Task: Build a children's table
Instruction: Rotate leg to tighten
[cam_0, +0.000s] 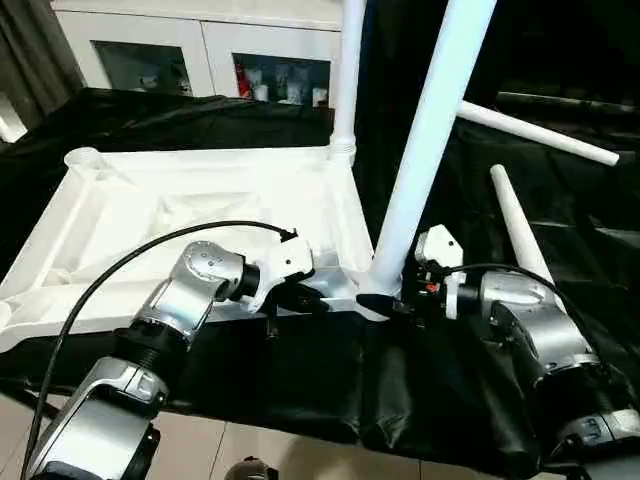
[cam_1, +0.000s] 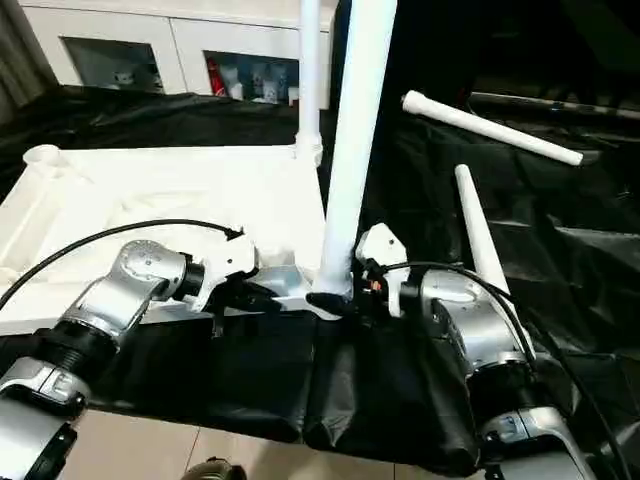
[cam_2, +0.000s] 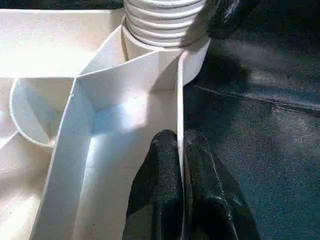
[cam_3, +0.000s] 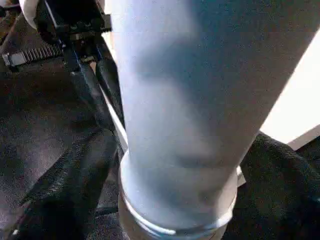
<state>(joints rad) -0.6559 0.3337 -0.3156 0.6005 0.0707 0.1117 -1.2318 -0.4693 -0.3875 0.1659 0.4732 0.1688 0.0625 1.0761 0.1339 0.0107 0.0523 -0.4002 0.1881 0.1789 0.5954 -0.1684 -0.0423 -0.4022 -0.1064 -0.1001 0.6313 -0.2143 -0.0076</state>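
Observation:
The white tabletop (cam_0: 150, 200) lies underside up on a black cloth. One leg (cam_0: 347, 70) stands upright in its far right corner. A second leg (cam_0: 430, 130) leans in the near right corner socket (cam_0: 372, 288). My right gripper (cam_0: 395, 300) is open, with a finger (cam_3: 80, 185) on either side of that leg's base (cam_3: 175, 165). My left gripper (cam_2: 181, 145) is shut on the tabletop's thin near rim wall (cam_2: 179, 100), close to the leg's ribbed end (cam_2: 165, 20). Two loose legs (cam_0: 540, 135) (cam_0: 520, 225) lie on the cloth to the right.
A white cabinet (cam_0: 200, 50) with glass doors stands behind the work. The black cloth (cam_0: 300, 380) hangs over the front edge, with pale floor (cam_0: 250, 450) below. A black cable (cam_0: 120, 270) loops over my left forearm.

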